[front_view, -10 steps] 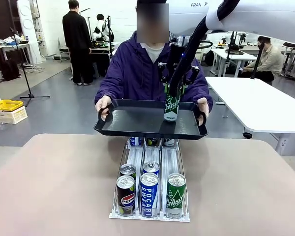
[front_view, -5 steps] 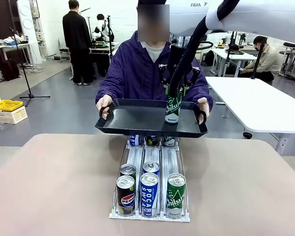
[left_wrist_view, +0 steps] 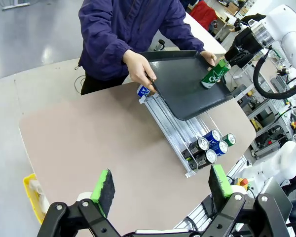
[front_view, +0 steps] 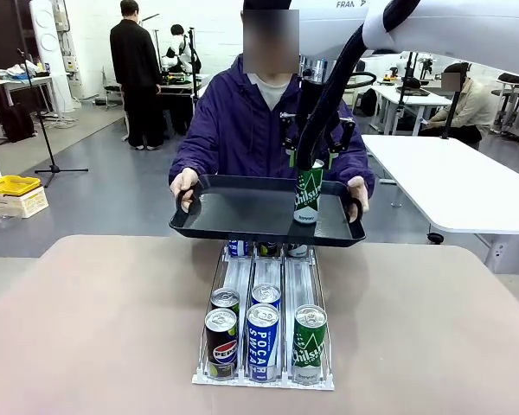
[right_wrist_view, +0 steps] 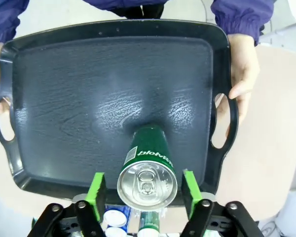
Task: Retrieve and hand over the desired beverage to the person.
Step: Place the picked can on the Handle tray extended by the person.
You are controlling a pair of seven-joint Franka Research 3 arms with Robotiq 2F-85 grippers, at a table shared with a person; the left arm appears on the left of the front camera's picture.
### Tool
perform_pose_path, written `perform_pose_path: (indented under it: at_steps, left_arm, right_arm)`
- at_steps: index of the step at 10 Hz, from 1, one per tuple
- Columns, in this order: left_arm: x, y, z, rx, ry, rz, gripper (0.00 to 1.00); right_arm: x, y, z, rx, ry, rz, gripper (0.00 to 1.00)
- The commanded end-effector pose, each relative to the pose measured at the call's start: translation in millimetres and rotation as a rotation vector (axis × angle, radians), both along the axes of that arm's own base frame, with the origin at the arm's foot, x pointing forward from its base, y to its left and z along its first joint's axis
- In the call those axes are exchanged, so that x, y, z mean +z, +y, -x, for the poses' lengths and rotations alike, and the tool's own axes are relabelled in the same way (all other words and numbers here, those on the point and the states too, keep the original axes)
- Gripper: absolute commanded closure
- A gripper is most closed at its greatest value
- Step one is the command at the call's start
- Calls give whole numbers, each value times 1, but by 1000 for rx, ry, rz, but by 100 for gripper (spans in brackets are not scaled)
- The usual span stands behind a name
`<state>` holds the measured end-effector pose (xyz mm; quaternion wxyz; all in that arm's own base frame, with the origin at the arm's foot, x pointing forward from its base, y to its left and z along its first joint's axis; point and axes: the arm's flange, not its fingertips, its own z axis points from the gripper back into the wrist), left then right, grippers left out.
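Note:
The person (front_view: pixel 242 121) in a dark purple jacket holds a black tray (front_view: pixel 233 212) by both handles over the table's far edge. A green Chilsung can (front_view: pixel 308 192) stands upright on the tray's right part. My right gripper (front_view: pixel 314 156) is just above it, and the right wrist view shows its green pads (right_wrist_view: pixel 96 192) on either side of the can's top (right_wrist_view: pixel 147 183) with small gaps, so it is open. My left gripper (left_wrist_view: pixel 160 185) hangs open high over the near table with nothing between its fingers.
A white rack (front_view: pixel 264 328) on the table holds several cans in three lanes: Pepsi, Pocari Sweat and a green one at the front. It runs under the tray (left_wrist_view: pixel 182 84). Brown table surface lies free on both sides of the rack. Other people stand far behind.
My right gripper's jaws have parted from the green can, which now stands on the tray. The tray and can have shifted slightly right. The left arm has not moved.

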<state>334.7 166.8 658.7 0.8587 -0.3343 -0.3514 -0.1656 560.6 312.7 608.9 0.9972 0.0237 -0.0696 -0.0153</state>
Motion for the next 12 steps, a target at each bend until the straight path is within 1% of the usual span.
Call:
perform_pose_path:
  at_steps: [1, 6, 7, 9, 10, 11, 12]
  left_arm:
    - [1, 1, 1, -14, -17, 2, 0]
    - [1, 1, 1, -14, -17, 2, 0]
    - [1, 1, 1, -14, -17, 2, 0]
    - [1, 1, 1, -14, -17, 2, 0]
    - [1, 1, 1, -14, -17, 2, 0]
    - [1, 1, 1, -14, -17, 2, 0]
    - [1, 1, 1, -14, -17, 2, 0]
  right_arm:
    - [7, 1, -5, 18, 27, -18, 0]
    - [7, 0, -5, 23, 37, -21, 0]
    - [15, 0, 4, 36, 46, -44, 0]
    - [59, -18, 45, 68, -17, -78, 0]
    - [75, -36, 64, 75, -31, -104, 0]
    - [84, -51, 85, 76, -67, -107, 0]
    - [82, -67, 108, 80, -91, -99, 0]
